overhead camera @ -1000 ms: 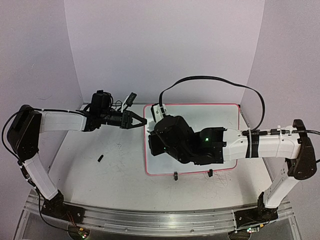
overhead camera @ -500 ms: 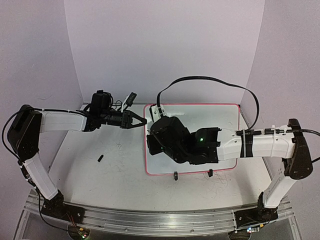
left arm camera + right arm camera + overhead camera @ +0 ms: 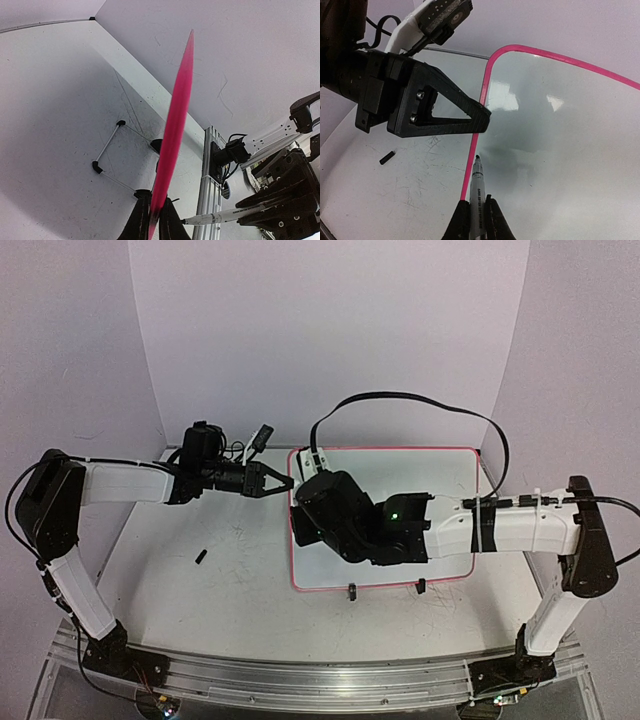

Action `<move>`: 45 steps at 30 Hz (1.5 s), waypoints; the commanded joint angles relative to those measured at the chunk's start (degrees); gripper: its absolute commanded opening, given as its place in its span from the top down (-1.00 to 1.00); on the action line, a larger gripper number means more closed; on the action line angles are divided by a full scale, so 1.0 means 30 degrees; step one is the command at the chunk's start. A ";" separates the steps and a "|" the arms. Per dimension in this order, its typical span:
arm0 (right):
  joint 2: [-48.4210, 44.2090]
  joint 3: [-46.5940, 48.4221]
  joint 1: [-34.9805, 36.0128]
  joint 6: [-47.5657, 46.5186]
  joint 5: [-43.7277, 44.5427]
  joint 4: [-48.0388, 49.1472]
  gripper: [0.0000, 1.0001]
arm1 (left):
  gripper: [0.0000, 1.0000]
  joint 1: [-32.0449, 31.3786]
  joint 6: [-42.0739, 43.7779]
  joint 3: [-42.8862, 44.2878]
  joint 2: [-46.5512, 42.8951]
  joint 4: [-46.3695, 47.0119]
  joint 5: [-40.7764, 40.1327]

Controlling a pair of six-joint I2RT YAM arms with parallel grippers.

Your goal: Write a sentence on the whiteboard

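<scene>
Whiteboard surface shows no writing; the whole sentence remains to be written. Left fingers pinch its pink edge; right fingers pinch a marker.

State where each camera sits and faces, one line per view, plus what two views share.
Top external: above and behind the bases, looking down at the white pink-bordered rectangular whiteboard; both arms show.
Left wrist: on the left gripper, sighting along the board's clamped pink edge; its own fingers show.
Right wrist: on the right gripper, facing down at the board; its fingers hold a white marker.
Shared: both wrist views show the marker.
</scene>
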 commanded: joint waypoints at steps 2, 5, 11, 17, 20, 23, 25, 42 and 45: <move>0.0375 0.0932 -0.0180 0.0130 0.0509 0.0433 1.00 | 0.86 -0.0123 -0.0098 -0.0150 -0.0180 0.0754 0.0320; 0.0460 0.0975 -0.0212 0.0145 0.0513 0.0456 1.00 | 0.88 -0.0130 -0.0094 -0.0172 -0.0235 0.0764 0.0326; 0.0612 0.0995 -0.0289 0.0219 0.0527 0.0528 1.00 | 0.89 -0.0123 -0.0123 -0.0225 -0.0323 0.0798 0.0390; 0.0714 0.0979 -0.0389 0.0355 0.0528 0.0523 1.00 | 0.91 -0.0123 -0.0123 -0.0272 -0.0421 0.0831 0.0478; 0.0766 0.0906 -0.0463 0.0424 0.0454 0.0530 1.00 | 0.92 -0.0123 -0.0095 -0.0306 -0.0471 0.0828 0.0503; 0.0826 0.0902 -0.0522 0.0503 0.0383 0.0530 1.00 | 0.93 -0.0123 -0.0094 -0.0310 -0.0506 0.0856 0.0516; 0.0827 0.0886 -0.0543 0.0533 0.0387 0.0533 1.00 | 0.93 -0.0126 -0.0093 -0.0341 -0.0531 0.0878 0.0540; 0.0348 0.0106 -0.0701 0.1218 0.0729 0.0486 1.00 | 0.95 -0.0126 -0.0068 -0.0479 -0.0562 0.0944 0.0511; 0.0181 -0.0092 -0.0740 0.1341 0.0811 0.0452 1.00 | 0.95 -0.0123 -0.0093 -0.0453 -0.0537 0.0944 0.0505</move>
